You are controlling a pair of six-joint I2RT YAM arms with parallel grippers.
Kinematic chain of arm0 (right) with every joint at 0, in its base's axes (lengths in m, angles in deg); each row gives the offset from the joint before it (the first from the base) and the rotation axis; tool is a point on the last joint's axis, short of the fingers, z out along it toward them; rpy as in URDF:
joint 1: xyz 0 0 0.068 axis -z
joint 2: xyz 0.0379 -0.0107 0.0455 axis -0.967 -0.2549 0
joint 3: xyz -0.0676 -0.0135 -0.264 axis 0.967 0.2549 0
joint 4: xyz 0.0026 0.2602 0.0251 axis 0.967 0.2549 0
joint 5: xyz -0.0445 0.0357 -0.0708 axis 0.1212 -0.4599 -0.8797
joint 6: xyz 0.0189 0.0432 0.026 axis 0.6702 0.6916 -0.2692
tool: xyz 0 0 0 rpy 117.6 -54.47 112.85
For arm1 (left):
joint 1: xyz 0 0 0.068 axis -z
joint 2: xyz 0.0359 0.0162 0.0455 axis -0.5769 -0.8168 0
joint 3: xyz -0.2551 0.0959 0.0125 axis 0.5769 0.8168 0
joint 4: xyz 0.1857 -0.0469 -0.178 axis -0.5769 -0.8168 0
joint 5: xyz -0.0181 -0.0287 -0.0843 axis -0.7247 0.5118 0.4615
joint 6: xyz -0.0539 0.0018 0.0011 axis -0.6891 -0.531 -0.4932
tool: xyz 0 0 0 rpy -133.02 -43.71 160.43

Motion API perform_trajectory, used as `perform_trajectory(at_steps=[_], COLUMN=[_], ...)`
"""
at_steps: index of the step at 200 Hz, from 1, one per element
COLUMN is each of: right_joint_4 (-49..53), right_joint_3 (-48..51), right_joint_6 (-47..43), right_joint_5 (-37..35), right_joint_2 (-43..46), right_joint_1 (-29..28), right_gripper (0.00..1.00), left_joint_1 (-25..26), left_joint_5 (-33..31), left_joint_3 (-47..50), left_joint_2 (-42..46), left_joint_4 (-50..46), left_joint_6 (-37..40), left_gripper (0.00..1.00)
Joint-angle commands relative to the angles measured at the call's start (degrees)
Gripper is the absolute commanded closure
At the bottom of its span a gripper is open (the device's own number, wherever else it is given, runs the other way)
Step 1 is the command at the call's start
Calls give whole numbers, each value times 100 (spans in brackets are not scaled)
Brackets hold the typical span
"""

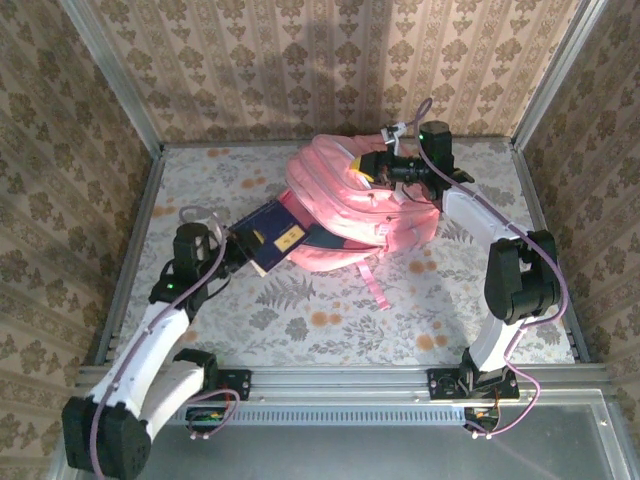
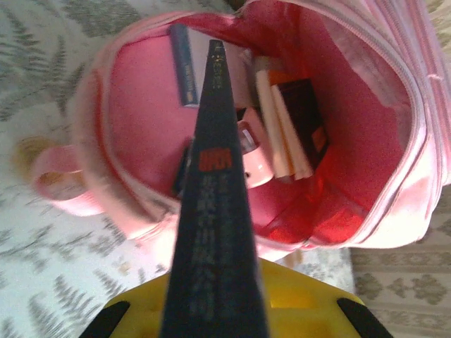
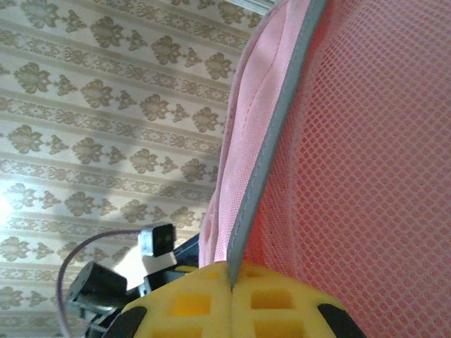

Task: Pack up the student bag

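Observation:
The student bag (image 1: 350, 205), a large pink backpack, lies at the back middle of the table with its mouth turned left. My left gripper (image 1: 240, 250) is shut on a dark blue book (image 1: 275, 235) whose far end reaches the bag's mouth. In the left wrist view the book (image 2: 215, 211) stands edge-on between the yellow pads (image 2: 310, 303), pointing into the open pink interior (image 2: 141, 105). My right gripper (image 1: 378, 168) is shut on the bag's upper rim. Its pads (image 3: 190, 303) pinch the grey-trimmed pink edge (image 3: 264, 176) beside pink mesh (image 3: 366, 176).
Inside the bag lie a blue-spined book (image 2: 184, 67), a pale-edged book (image 2: 278, 127) and a dark book (image 2: 306, 116). A pink strap (image 1: 375, 285) trails toward the front. Metal rails (image 1: 130, 250) and patterned walls enclose the floral table (image 1: 330, 320).

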Motion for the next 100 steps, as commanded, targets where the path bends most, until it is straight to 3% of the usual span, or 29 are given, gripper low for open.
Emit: perform_trajectory(at_steps=[1,100], right_joint_4=[-1240,-1981], right_joint_3=[-93,-111], right_joint_6=[678,1271], right_joint_5=[694,941], right_joint_2=[412,383], right_joint_1=[34,59], right_gripper=[100,100], left_joint_1=[75,938], left_joint_5=[401,791], left_joint_3=[-25,-632], left_joint_2=[-332,-2986], left_joint_4=[1837,4903], left_joint_6=[-582,-1598], left_gripper=[100,100])
